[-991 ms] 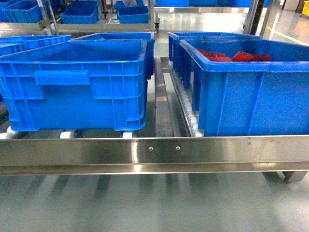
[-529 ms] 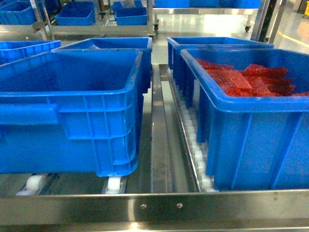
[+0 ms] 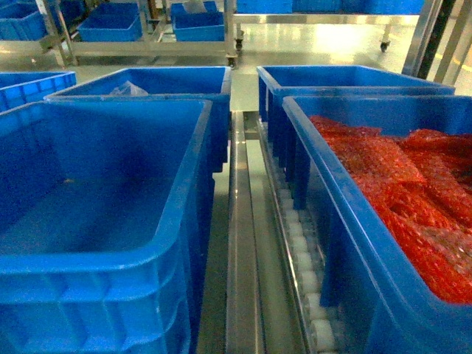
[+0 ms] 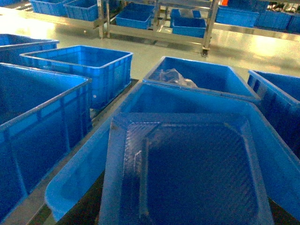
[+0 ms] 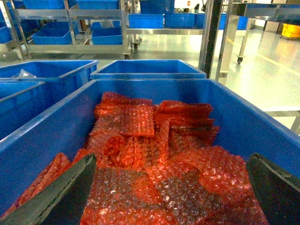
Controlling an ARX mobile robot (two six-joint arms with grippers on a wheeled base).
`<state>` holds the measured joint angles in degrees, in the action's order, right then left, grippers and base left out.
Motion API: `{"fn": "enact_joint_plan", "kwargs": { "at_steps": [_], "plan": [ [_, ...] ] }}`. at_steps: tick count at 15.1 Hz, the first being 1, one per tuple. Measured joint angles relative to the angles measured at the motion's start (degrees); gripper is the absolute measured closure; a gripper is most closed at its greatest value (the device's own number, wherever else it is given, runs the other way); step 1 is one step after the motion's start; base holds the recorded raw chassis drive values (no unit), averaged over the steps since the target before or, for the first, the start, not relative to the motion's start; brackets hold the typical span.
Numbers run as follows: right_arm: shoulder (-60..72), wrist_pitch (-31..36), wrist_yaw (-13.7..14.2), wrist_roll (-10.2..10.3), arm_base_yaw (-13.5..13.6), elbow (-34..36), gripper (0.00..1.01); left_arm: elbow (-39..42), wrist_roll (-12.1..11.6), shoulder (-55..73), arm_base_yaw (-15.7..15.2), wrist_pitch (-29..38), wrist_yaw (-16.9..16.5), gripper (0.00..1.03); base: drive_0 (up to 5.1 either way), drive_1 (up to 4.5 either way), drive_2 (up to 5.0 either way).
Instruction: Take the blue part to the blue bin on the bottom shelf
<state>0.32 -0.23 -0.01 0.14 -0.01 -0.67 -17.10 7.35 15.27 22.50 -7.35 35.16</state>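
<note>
Closer now, blue bin (image 3: 96,221) front cropped

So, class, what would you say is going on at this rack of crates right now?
A two-armed mobile robot is close up against a rack of blue crates. Its right gripper hangs wide open over a crate filled with red bubble wrap, holding nothing. The left wrist camera looks down over an empty blue bin, with a blue ribbed piece right under the lens. That piece is most likely being held.
</note>
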Motion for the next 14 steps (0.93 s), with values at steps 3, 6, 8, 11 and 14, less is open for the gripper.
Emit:
{"fn": "enact_joint_plan", "kwargs": {
  "at_steps": [3, 6, 8, 11, 14],
  "plan": [
    [-0.02, -0.04, 0.02, 0.0, 0.0, 0.0, 0.03, 0.0, 0.0, 0.15, 0.0, 0.0, -0.02, 0.6, 0.0, 0.0, 0.0],
    [-0.02, -0.07, 0.02, 0.0, 0.0, 0.0, 0.03, 0.0, 0.0, 0.07, 0.0, 0.0, -0.02, 0.6, 0.0, 0.0, 0.0],
    [-0.02, -0.07, 0.02, 0.0, 0.0, 0.0, 0.03, 0.0, 0.0, 0.07, 0.0, 0.0, -0.02, 0.6, 0.0, 0.0, 0.0],
    [-0.02, -0.07, 0.02, 0.0, 0.0, 0.0, 0.03, 0.0, 0.0, 0.04, 0.0, 0.0, -0.02, 0.6, 0.0, 0.0, 0.0],
    [-0.02, -0.07, 0.02, 0.0, 0.0, 0.0, 0.03, 0.0, 0.0, 0.07, 0.0, 0.0, -0.02, 0.6, 0.0, 0.0, 0.0]
  ]
}}
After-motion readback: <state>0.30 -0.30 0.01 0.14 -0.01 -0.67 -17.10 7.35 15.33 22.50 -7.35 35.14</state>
